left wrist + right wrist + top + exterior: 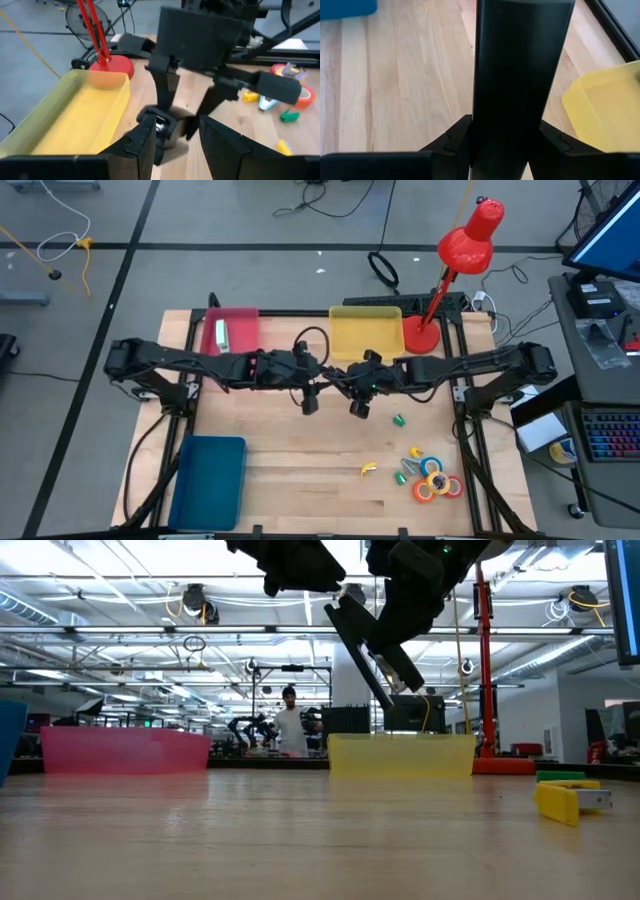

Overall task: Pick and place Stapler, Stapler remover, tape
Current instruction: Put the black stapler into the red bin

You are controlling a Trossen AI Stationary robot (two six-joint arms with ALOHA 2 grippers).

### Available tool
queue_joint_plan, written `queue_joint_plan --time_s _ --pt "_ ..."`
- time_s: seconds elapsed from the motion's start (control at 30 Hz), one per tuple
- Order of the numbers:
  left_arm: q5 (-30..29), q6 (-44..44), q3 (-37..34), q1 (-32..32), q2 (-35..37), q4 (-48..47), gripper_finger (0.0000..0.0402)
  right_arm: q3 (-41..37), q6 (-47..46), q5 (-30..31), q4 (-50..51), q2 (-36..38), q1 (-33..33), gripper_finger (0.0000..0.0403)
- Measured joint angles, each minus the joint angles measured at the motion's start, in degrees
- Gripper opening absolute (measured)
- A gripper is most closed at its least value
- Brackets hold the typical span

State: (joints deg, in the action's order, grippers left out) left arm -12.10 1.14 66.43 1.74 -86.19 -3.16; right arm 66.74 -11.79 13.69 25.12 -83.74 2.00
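Right end effector (359, 409) raised, gripping stapler (520, 75).

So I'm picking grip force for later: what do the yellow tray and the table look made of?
The yellow tray looks like thin matte plastic, hedged: its walls let light through in the low view. The table looks like pale wood planks, with visible grain and seams, lightly sealed.

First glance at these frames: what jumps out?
Both arms meet over the table's middle, the right tool clamped on a long black stapler, the left tool close beside it. A red lamp stands at the far right corner; bright tape rolls cluster near the right front.
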Motion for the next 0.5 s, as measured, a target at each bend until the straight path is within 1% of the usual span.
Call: queue_joint_plan --time_s 0.37,0.5 --pt "-0.64 -5.76 0.07 0.0 -0.21 0.5 0.0153 0.0 -0.99 -0.22 -0.11 -0.19 -0.02 0.0131" --pt "-0.44 -7.62 0.0 -0.02 -0.44 0.61 0.0168 -0.04 -1.02 -0.39 -0.38 -1.17 0.12 0.0131"
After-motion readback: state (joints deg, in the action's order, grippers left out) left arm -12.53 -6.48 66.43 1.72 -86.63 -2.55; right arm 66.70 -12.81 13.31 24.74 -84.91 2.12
